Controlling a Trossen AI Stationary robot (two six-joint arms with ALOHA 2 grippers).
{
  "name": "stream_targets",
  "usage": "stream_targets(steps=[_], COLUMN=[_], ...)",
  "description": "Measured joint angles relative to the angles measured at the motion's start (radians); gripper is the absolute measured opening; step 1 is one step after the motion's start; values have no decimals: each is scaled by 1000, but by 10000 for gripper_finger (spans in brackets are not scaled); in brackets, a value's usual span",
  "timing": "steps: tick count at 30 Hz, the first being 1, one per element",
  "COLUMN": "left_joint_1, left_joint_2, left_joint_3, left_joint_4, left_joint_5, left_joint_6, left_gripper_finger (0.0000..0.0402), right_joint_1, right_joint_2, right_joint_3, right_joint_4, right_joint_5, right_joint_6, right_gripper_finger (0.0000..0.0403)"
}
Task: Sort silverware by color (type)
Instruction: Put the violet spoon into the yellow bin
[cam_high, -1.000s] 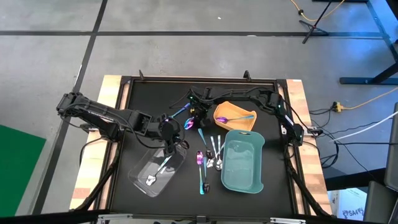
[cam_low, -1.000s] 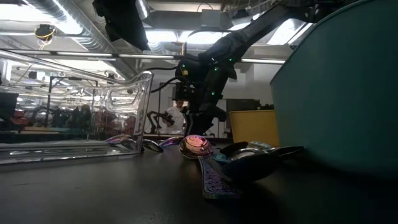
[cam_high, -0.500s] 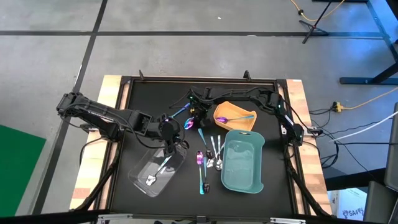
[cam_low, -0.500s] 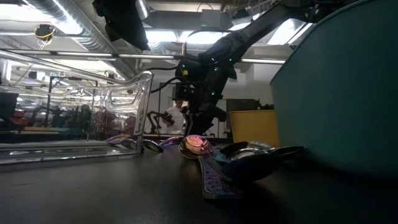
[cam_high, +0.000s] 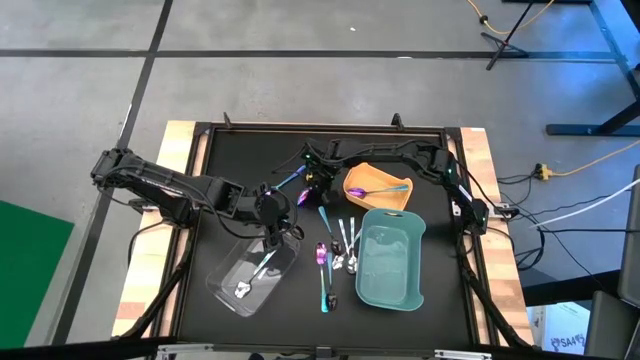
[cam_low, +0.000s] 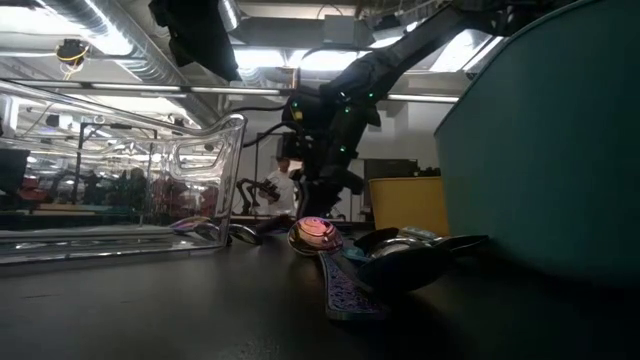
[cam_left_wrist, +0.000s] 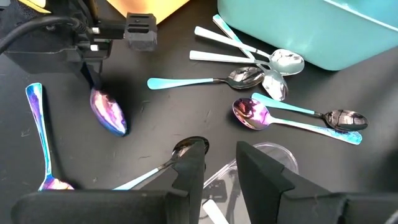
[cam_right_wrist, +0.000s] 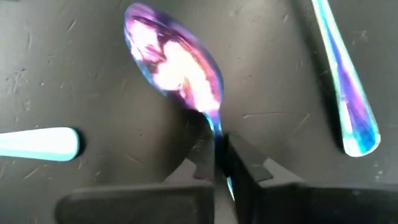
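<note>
Two grippers are seen over the black table (cam_high: 230, 150), which carries the silverware and three trays. Nearest to the front edge, a clear tray (cam_high: 252, 277) is placed, and a silver spoon (cam_high: 243, 289) is seen inside it. Beside it, toward the right side, a teal tray (cam_high: 390, 262) is placed. Between these two trays several pieces of silverware are lying on the black surface: a teal-handled spoon (cam_left_wrist: 202, 81), a purple-bowled spoon (cam_left_wrist: 252, 114) and some silver spoons (cam_left_wrist: 277, 59), all close together near the teal tray.

A little farther back, the left gripper (cam_left_wrist: 219, 163) is held just above the far rim of the clear tray. Its fingers are parted with a gap between them, and nothing is seen between them; a dark-headed spoon (cam_left_wrist: 180, 150) is lying just beside one finger.

Farther back, the right gripper (cam_right_wrist: 216, 158) is brought down to the table near the middle, beside the yellow tray (cam_high: 378, 187). Its fingers are clenched on the thin handle of an iridescent spoon (cam_right_wrist: 175, 62), whose blue-purple bowl is lifted just off the table. Another iridescent handle (cam_right_wrist: 343, 81) is lying near it, apart from the gripper.

One purple spoon (cam_high: 366, 190) is already lying inside the yellow tray.
</note>
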Motion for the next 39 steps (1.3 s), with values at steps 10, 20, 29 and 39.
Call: stream_targets(steps=[10,20,29,39], left_joint_1=[0,0,0,0], left_joint_2=[0,0,0,0], left_joint_3=[0,0,0,0], left_joint_4=[0,0,0,0], left_joint_5=[0,0,0,0], left_joint_6=[0,0,8,11], left_gripper_finger=[87,87,87,87], right_joint_1=[0,-1,-1,-1], right_joint_2=[5,4,4,-53], right_joint_3=[66,291,506,614], right_joint_4=[-98,-291,-506,-683], right_joint_5=[51,43,46,114], right_joint_6=[5,5,4,12], right_gripper_finger=[5,1,0,0])
